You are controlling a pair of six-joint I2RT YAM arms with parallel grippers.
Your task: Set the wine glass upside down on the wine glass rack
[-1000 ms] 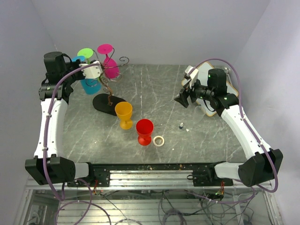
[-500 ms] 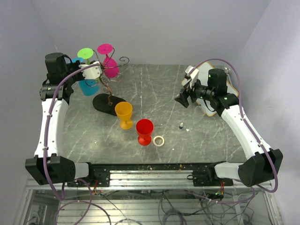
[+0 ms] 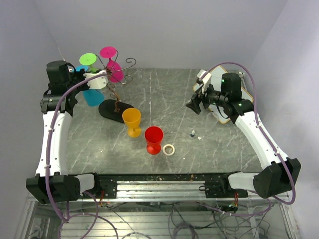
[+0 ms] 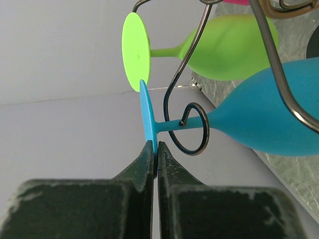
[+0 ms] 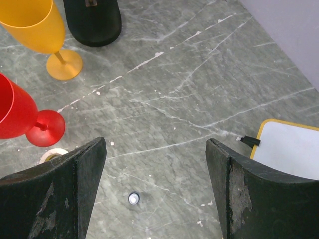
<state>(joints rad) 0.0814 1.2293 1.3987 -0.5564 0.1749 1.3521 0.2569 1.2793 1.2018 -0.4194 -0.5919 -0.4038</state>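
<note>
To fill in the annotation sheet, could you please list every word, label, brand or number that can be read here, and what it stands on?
No text can be read in any view.
The white board with the yellow rim is blank.
The blue wine glass, green glass, orange glass and red glass carry no print.
The rack's black base shows no marking.

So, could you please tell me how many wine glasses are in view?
5: green, pink and blue on the rack; orange and red upright on the table. None seems hidden.
</note>
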